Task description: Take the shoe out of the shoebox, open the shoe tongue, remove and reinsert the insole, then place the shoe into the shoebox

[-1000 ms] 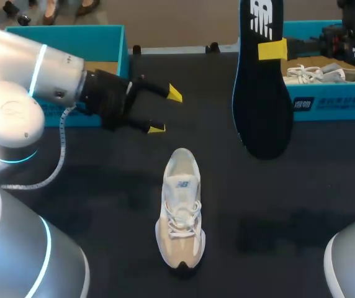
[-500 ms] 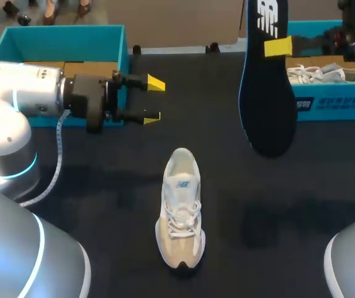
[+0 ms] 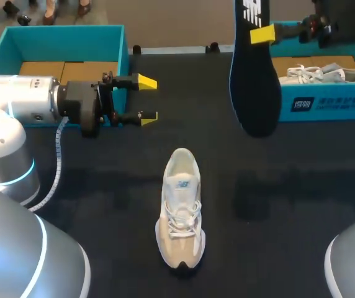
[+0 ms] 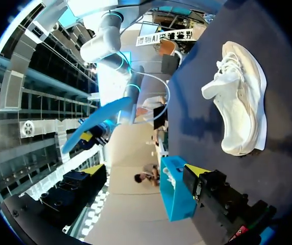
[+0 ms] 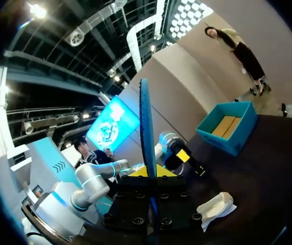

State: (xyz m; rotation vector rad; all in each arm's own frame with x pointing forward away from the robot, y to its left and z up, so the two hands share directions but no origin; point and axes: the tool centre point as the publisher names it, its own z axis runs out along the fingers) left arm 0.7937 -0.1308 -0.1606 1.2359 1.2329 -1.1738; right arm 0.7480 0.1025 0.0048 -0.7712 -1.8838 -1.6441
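A white and beige shoe (image 3: 180, 208) lies on the black table (image 3: 289, 198), toe toward the near edge; it also shows in the left wrist view (image 4: 240, 97) and the right wrist view (image 5: 215, 206). A dark blue insole (image 3: 252, 74) hangs upright in the air at the back right, with my right gripper (image 3: 262, 34) shut on its upper part. Edge-on, the insole (image 5: 147, 122) rises from between that gripper's yellow tips (image 5: 151, 172). My left gripper (image 3: 145, 98) stands open and holds nothing, beside the left box and far left of the shoe. The insole (image 4: 97, 122) is far to the right of it.
A teal shoebox (image 3: 112, 37) with cardboard inside sits at the back left, right behind my left gripper. A second teal shoebox (image 3: 326, 104) at the back right holds another pale shoe (image 3: 323, 73).
My left arm has drawn back to the left toward the left box, its gripper still open. My right arm has lowered the insole a little and shifted it left. The shoe has not moved.
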